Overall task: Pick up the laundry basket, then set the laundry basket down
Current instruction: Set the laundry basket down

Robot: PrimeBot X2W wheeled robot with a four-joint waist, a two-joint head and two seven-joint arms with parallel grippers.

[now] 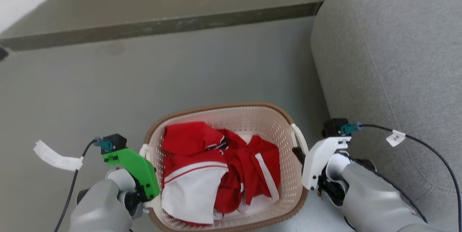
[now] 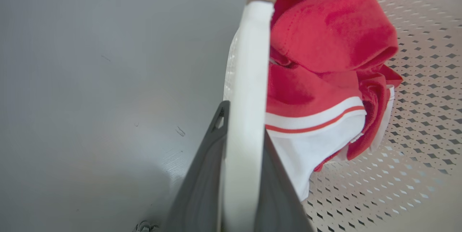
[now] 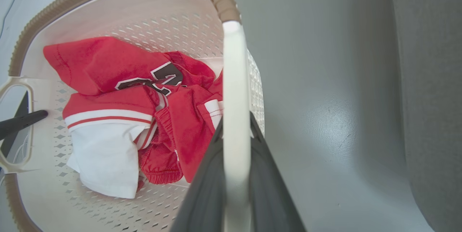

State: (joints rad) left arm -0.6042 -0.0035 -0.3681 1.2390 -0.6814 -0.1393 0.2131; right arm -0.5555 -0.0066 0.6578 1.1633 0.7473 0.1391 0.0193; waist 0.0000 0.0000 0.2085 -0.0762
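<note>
Now my left hand (image 2: pixel 242 123) and right hand (image 3: pixel 236 122) each clench a side handle (image 3: pixel 234 73), laundry basket (image 1: pixel 223 106) held between them.

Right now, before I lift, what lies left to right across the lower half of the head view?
White paper tag → left gripper, jaws on a basket handle → laundry basket, red and white clothes inside → right gripper, jaws on the other handle → grey sofa.
</note>
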